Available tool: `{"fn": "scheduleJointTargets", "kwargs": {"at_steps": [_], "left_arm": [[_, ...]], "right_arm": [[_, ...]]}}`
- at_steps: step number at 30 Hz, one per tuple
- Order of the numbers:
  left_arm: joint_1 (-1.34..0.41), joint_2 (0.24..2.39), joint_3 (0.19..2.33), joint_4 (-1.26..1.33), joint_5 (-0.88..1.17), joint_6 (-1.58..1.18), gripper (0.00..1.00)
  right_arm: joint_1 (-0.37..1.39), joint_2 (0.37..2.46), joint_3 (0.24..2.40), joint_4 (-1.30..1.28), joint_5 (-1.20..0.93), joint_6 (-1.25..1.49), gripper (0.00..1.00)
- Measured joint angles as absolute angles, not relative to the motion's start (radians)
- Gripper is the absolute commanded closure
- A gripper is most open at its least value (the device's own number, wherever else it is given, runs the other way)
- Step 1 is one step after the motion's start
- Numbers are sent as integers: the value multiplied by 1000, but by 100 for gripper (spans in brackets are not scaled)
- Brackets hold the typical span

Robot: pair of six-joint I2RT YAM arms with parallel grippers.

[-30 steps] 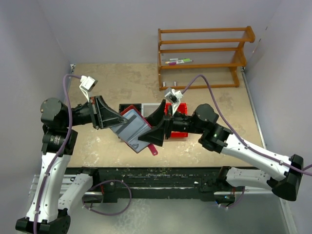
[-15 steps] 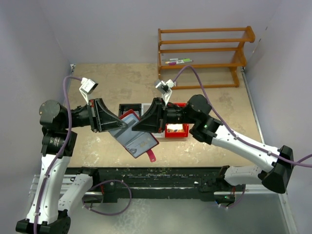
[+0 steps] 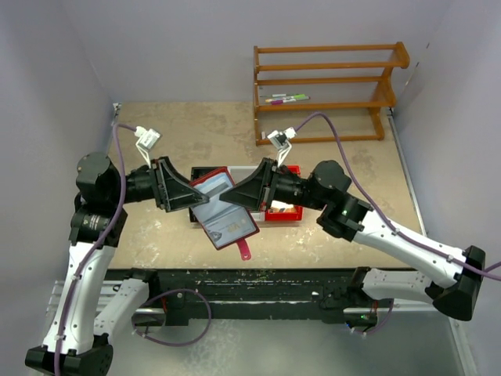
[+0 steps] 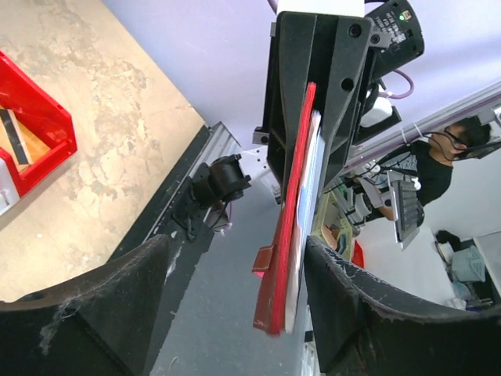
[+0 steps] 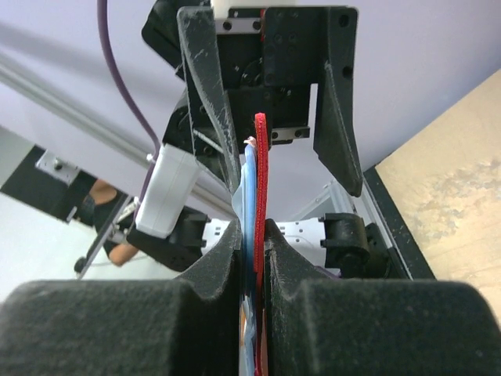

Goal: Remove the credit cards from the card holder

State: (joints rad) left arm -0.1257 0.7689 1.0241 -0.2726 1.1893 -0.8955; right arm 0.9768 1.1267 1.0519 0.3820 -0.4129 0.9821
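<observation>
Card holder (image 3: 225, 210): maroon, open, blue-grey sleeves facing up; held above the tabletop (image 3: 172, 133) between the two arms, just left of the red bin (image 3: 283, 219).
Strap tab (image 3: 245, 251): hangs off the holder's near edge.
Credit cards (image 3: 235, 228): one pale tan face shows in the near panel, still in its sleeve; any others cannot be made out.
Right gripper (image 5: 252, 258): fingers pressed together on the holder's cover and sleeves, seen edge-on.
Left gripper (image 4: 235, 258): fingers spread wide, one either side of the holder's edge, neither touching it.
Red bin: on the tabletop, right of the holder.
Wooden rack (image 3: 329, 86): far right, markers (image 3: 286, 99) lying on a shelf.
</observation>
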Motion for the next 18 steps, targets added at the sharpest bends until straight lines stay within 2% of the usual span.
{"fn": "scheduleJointTargets", "kwargs": {"at_steps": [10, 16, 18], "left_arm": [[-126, 731, 1021, -274, 1173, -850, 26], [-126, 697, 978, -244, 1169, -846, 26], [-126, 695, 964, -232, 1164, -851, 29]], "right_arm": [[982, 1051, 1023, 373, -248, 1031, 100], [998, 1095, 1007, 457, -179, 1066, 100], [1009, 1120, 1007, 490, -159, 1074, 100]]}}
